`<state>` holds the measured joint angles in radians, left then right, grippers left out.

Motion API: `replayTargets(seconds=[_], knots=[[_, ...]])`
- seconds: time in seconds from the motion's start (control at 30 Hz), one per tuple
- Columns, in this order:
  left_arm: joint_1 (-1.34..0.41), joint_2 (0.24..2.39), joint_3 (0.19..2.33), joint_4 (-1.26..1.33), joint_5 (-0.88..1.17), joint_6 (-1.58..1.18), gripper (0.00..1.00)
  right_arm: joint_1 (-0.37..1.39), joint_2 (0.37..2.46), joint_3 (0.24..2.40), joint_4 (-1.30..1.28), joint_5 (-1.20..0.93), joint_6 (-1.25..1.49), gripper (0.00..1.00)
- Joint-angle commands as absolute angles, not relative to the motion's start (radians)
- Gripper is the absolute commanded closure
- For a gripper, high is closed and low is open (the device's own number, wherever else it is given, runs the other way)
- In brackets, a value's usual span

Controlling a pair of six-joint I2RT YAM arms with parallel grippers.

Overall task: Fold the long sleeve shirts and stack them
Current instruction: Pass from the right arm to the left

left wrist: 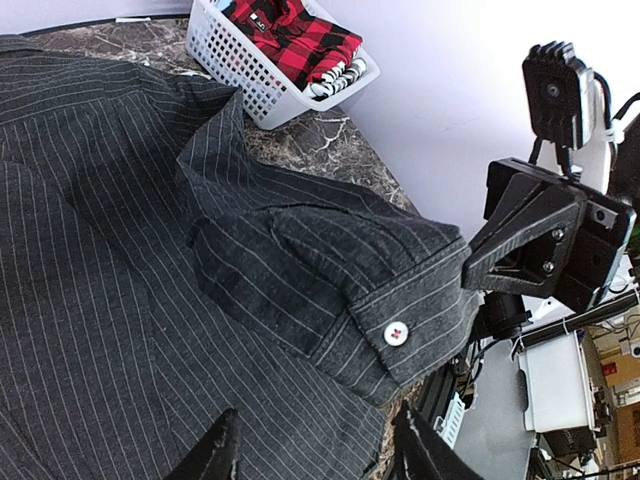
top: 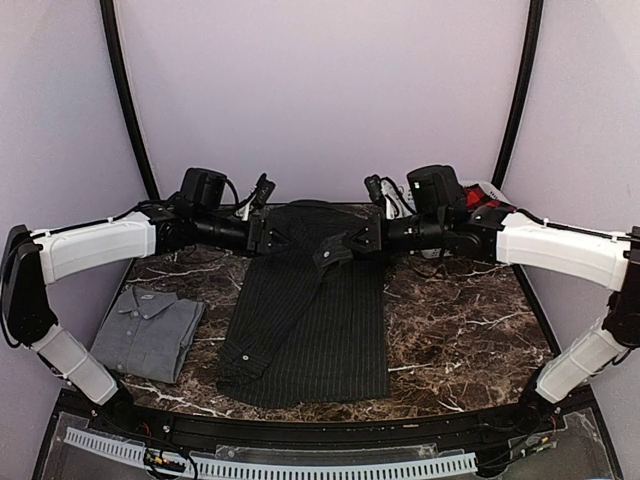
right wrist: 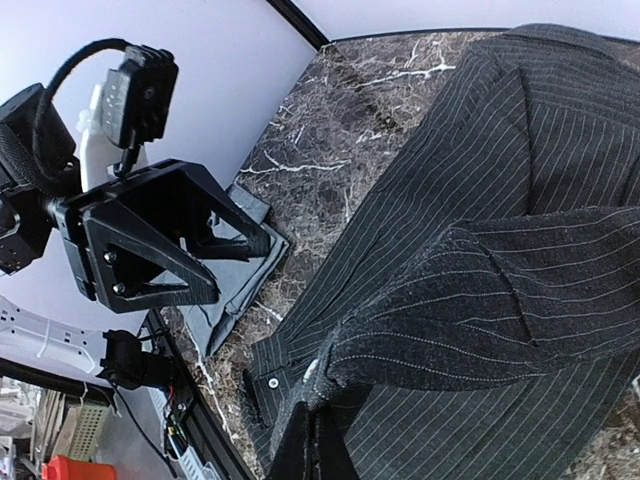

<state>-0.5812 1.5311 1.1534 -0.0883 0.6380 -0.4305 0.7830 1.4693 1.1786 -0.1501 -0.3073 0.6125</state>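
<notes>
A black pinstriped long sleeve shirt (top: 315, 320) lies spread lengthwise in the middle of the marble table. One sleeve (right wrist: 520, 290) is lifted across its body, and my right gripper (right wrist: 318, 440) is shut on that sleeve's cuff (left wrist: 400, 320), which carries a white button. My left gripper (left wrist: 320, 455) hovers just beside the cuff, open, with only the shirt's cloth below its fingers (left wrist: 215, 455). In the top view the two grippers meet over the shirt's upper half, left (top: 290, 240) and right (top: 340, 250). A folded grey shirt (top: 150, 325) lies at the near left. A red-and-black plaid shirt (left wrist: 290, 35) sits in the basket.
The white slatted basket (left wrist: 235, 60) stands at the table's far right corner, mostly hidden behind the right arm in the top view. Bare marble (top: 460, 320) shows to the right of the pinstriped shirt. Curved dark frame posts rise at the back corners.
</notes>
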Motion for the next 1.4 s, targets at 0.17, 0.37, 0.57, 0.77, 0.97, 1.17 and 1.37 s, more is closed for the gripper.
replayTargets(seconds=[0.17,0.37,0.57,0.77,0.97,1.17,1.37], knots=[[-0.586,1.467,0.994,-0.069,0.702,-0.509,0.5,0.803,1.486,0.921,-0.055,-0.34,0.788,1.0],[-0.591,1.468,0.987,-0.119,0.714,-0.435,0.5,0.835,1.438,0.779,-0.061,-0.323,0.84,1.0],[-0.641,1.484,1.007,-0.086,0.633,-0.37,0.5,0.839,1.532,0.98,-0.141,-0.285,0.827,1.0],[-0.695,1.489,1.024,-0.037,0.485,-0.332,0.44,0.839,1.695,1.182,-0.151,-0.336,0.872,1.0],[-0.764,1.532,1.057,-0.048,0.285,-0.297,0.36,0.839,1.789,1.252,-0.103,-0.381,0.936,1.0],[-0.845,1.603,1.1,-0.084,0.092,-0.258,0.33,0.836,1.83,1.302,-0.108,-0.383,0.946,1.0],[-0.894,1.665,1.131,-0.09,-0.037,-0.254,0.32,0.822,1.84,1.304,-0.086,-0.404,0.96,1.0]])
